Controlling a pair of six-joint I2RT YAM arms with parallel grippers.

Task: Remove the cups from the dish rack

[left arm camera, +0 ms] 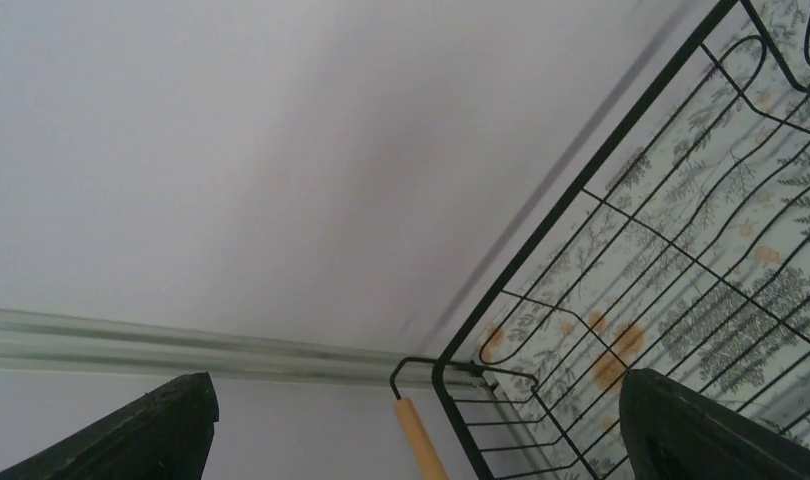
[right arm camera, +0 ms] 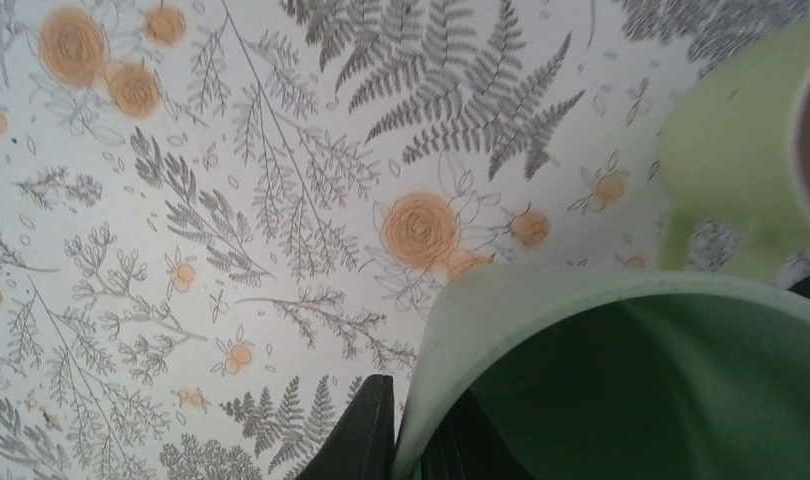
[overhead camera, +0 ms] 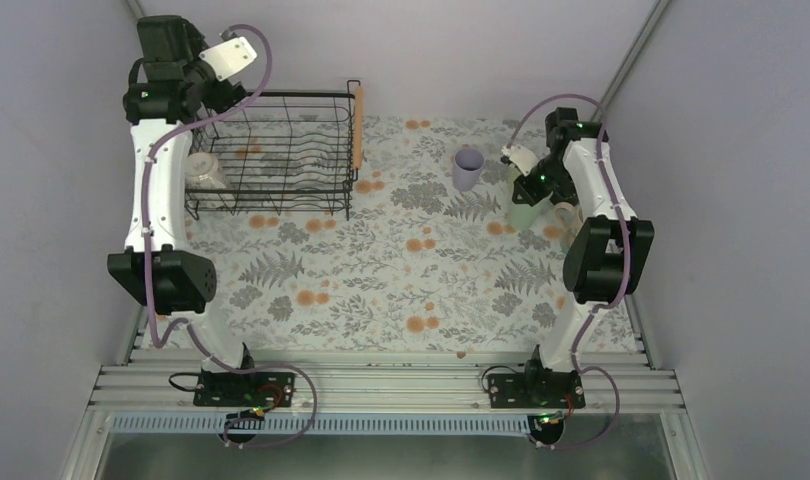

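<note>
The black wire dish rack (overhead camera: 281, 150) with wooden handles stands at the back left. A clear glass cup (overhead camera: 206, 175) lies in its left end. My left gripper (overhead camera: 224, 95) hangs open and empty above the rack's back left corner. In the left wrist view (left arm camera: 416, 392) its jaws stand wide apart over the rack's corner (left arm camera: 601, 300). My right gripper (overhead camera: 526, 188) is shut on the rim of a mint green cup (overhead camera: 524, 213), low over the table at the right. The right wrist view (right arm camera: 411, 425) shows one finger outside and one inside this cup (right arm camera: 621, 380). A lavender cup (overhead camera: 468, 168) stands on the table.
A light green cup (right arm camera: 736, 150) stands right beside the held cup, seen partly behind the right arm (overhead camera: 564, 212). The floral tablecloth (overhead camera: 381, 270) covers the table. Grey walls close in at the left, back and right.
</note>
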